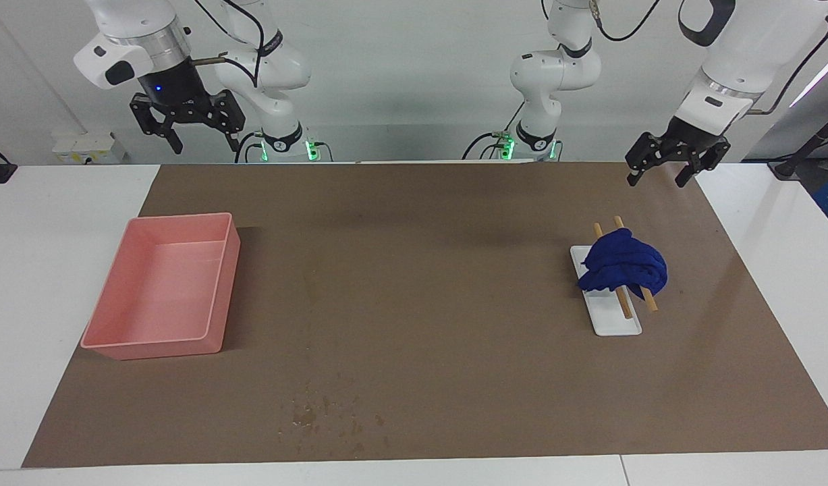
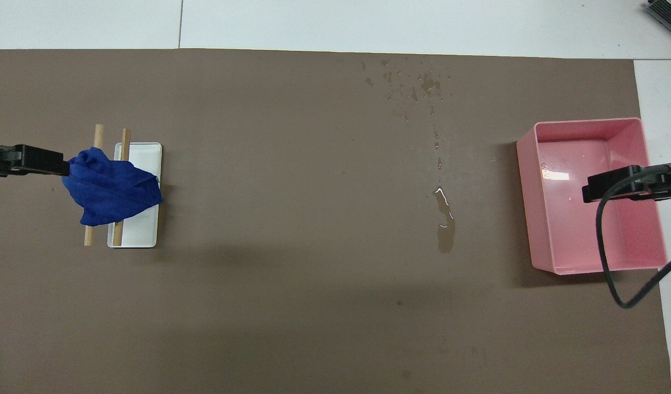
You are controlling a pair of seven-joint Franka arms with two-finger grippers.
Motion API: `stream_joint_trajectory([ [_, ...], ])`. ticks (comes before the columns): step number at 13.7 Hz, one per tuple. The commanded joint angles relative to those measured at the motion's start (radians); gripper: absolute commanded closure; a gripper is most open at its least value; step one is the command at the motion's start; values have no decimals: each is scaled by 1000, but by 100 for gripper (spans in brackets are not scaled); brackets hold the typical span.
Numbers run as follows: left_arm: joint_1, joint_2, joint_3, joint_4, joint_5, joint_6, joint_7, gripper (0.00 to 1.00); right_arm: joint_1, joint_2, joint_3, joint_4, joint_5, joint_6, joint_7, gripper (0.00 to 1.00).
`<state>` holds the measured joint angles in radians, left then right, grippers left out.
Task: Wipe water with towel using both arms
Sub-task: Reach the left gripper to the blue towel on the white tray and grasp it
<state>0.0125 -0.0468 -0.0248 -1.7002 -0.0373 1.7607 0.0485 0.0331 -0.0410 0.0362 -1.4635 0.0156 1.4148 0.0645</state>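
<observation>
Brown paper mat (image 1: 454, 283), crumpled soft blue towel (image 1: 624, 267), glossy rectangular pink bin (image 1: 164, 290)

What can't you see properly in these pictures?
- White tray: partly covered by the towel in both views.
- Two wooden sticks: middles hidden under the towel.
- Left hand and right hand: overhead view shows only their tips, cut by the side edges.
</observation>
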Motion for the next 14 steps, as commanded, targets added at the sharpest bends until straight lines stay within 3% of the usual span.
stream_joint_trajectory([
  [1,14,-1,-3,-117,62,152,-7,0,-10,13,5,22,6,-13,-11,0],
  [5,38,34,-3,-347,99,474,-45,0,-10,13,5,22,7,-11,-11,0],
  [14,26,93,-3,-406,177,649,-59,0,-10,13,5,18,9,-10,-11,0],
])
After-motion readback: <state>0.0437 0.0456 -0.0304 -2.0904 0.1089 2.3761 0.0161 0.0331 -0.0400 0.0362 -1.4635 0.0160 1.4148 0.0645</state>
